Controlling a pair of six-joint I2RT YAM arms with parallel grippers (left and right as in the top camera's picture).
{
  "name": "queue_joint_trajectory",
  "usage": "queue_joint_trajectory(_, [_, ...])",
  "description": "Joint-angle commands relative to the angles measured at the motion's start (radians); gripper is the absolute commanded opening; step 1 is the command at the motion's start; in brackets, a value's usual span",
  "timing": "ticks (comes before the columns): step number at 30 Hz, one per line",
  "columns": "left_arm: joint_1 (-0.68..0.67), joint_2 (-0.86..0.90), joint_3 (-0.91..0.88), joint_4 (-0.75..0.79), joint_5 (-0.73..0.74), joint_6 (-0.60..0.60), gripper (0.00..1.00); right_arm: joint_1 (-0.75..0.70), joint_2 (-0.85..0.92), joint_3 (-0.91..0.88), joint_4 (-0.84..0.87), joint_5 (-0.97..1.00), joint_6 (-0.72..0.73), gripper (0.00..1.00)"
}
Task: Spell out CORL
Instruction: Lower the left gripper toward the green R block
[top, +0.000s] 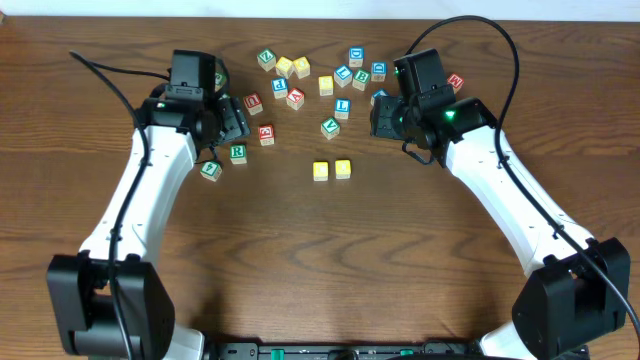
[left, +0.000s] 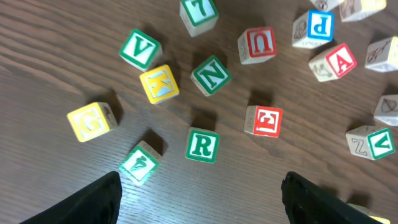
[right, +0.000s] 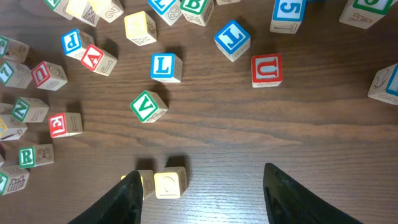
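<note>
Half the word looks done

The left fingers (left: 99, 202) are spread wide and hold nothing, and the green R block (left: 202, 145) lies just ahead of them. The right fingers (right: 289, 196) are partly open and empty too, near the two yellow blocks (right: 168, 184) set side by side on the worktop (right: 249, 143). I think those are C and O, but the letters are faint. The blue L block (right: 166, 67) waits among the loose blocks.

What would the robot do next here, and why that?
Probably the left gripper should drop onto the green R block and close on it. Two yellow blocks already sit side by side in the middle, so R seems next, and it lies free just ahead of that open, empty gripper.
</note>
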Motion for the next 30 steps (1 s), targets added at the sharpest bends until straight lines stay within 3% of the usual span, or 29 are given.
queue_joint_trajectory(1, [-0.016,0.045,-0.005,0.002,0.006,-0.005,0.81,-0.009,-0.015,0.023,-0.006,0.003,-0.016,0.57])
queue_joint_trajectory(30, [-0.034,0.156,-0.005,0.034,0.005,0.029,0.78,-0.008,-0.015,0.023,-0.013,0.015,-0.018,0.55])
